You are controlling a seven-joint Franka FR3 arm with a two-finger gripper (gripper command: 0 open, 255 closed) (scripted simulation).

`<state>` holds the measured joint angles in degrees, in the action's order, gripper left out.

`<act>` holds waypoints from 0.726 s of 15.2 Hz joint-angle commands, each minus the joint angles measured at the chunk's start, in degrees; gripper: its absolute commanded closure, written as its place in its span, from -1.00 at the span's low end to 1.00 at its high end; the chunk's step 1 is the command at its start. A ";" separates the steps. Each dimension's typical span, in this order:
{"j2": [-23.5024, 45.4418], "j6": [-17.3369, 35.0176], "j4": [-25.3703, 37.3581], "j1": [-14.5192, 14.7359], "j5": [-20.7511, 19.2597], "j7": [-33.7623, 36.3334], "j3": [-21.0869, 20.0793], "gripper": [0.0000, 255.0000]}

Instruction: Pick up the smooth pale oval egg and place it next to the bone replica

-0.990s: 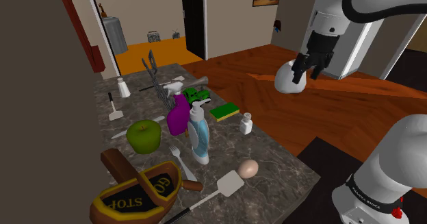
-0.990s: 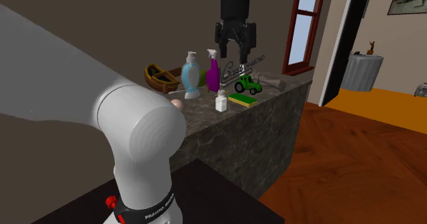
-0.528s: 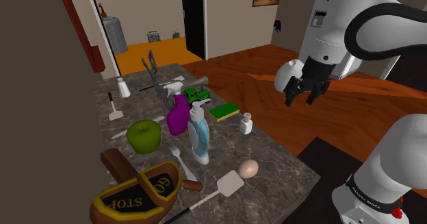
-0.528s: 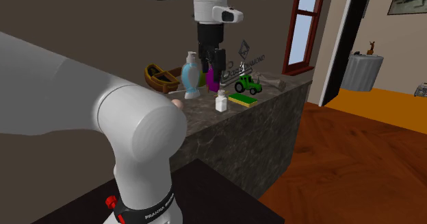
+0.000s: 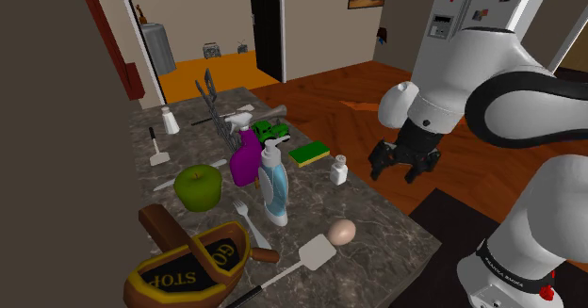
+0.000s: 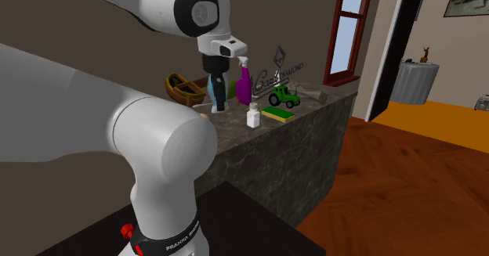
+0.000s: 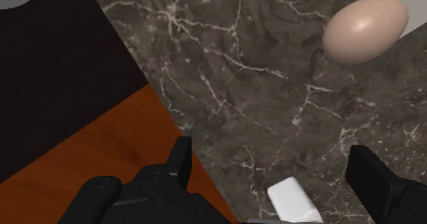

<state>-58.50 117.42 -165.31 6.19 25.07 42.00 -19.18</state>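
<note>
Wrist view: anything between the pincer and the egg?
Only bare dark marbled countertop between the open pincer and the egg, in the wrist view. A small white object sits under the pincer itself.

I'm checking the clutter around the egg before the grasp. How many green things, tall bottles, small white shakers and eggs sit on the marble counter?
Green things: 3 (apple, toy tractor, sponge)
Tall bottles: 2 (purple bottle, blue bottle)
Small white shakers: 2 (far shaker, near shaker)
Eggs: 1 (egg)
Total: 8
</note>
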 commanded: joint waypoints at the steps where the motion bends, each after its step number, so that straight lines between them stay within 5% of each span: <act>1: 0.42 3.49 -1.62 1.60 3.87 4.48 -3.48 -1.00; 7: 9.57 17.77 -1.94 4.72 15.25 16.82 -16.05 -1.00; 11: 18.68 28.03 0.77 3.37 20.55 24.08 -24.87 -1.00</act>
<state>-42.12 142.42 -164.95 9.74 44.06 64.09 -41.63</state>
